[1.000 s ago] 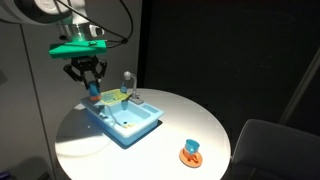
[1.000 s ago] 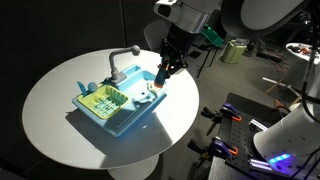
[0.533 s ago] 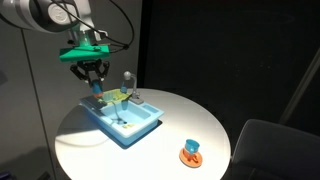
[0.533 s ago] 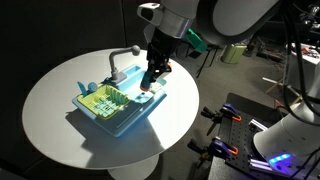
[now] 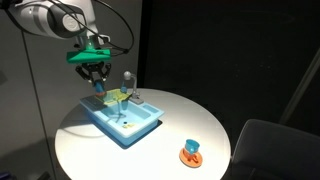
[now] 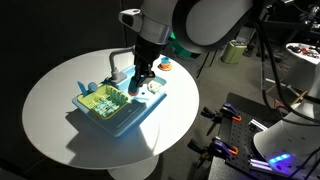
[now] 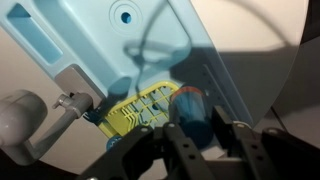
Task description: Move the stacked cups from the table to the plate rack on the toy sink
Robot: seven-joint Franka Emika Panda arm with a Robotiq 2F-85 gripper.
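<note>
The gripper is shut on the stacked cups, a blue stack held upright above the toy sink. In the wrist view the blue cups sit between the two dark fingers, just over the edge of the yellow plate rack. In both exterior views the rack lies at one end of the light blue toy sink. The gripper and cups hang beside the rack, over the sink.
A grey toy faucet stands at the sink's back edge by the rack. A small orange and blue toy sits apart on the round white table. A dark chair stands near the table.
The gripper has carried the cups from over the sink basin sideways toward the plate rack end. It stays shut on them. The sink and the toy have not moved.
</note>
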